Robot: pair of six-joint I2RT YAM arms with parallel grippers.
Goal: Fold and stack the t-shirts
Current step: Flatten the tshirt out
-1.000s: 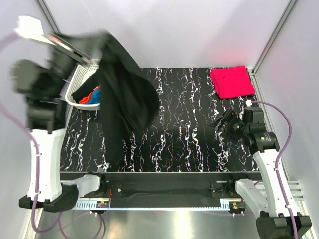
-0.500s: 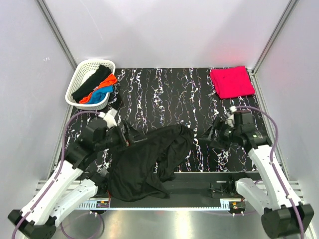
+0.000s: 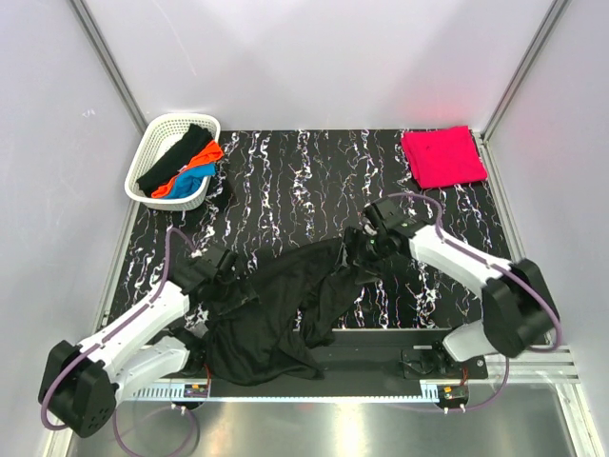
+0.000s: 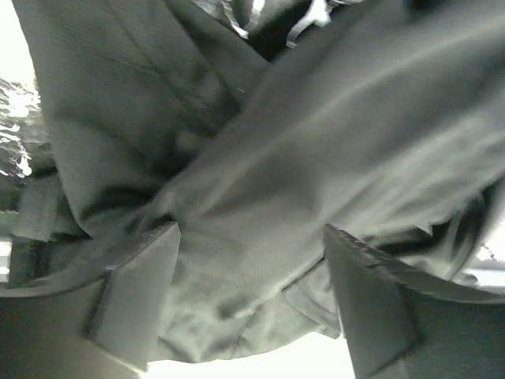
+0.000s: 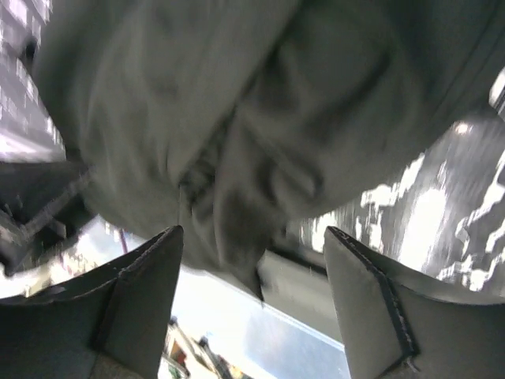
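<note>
Lying crumpled by the near edge of the table [image 3: 285,181], the large black t-shirt [image 3: 285,319] spilled partly over that edge. The left gripper [image 3: 231,286] pressed into its left side, jaws spread wide, cloth bunched between the fingers [image 4: 134,300] but unpinched. The right gripper [image 3: 359,249] sat at its far right corner, likewise released. A pinkish-red t-shirt [image 3: 442,157] lay folded in the far right corner; the white basket [image 3: 145,152] at far left held more t-shirts [image 3: 190,162], black, orange and blue
</note>
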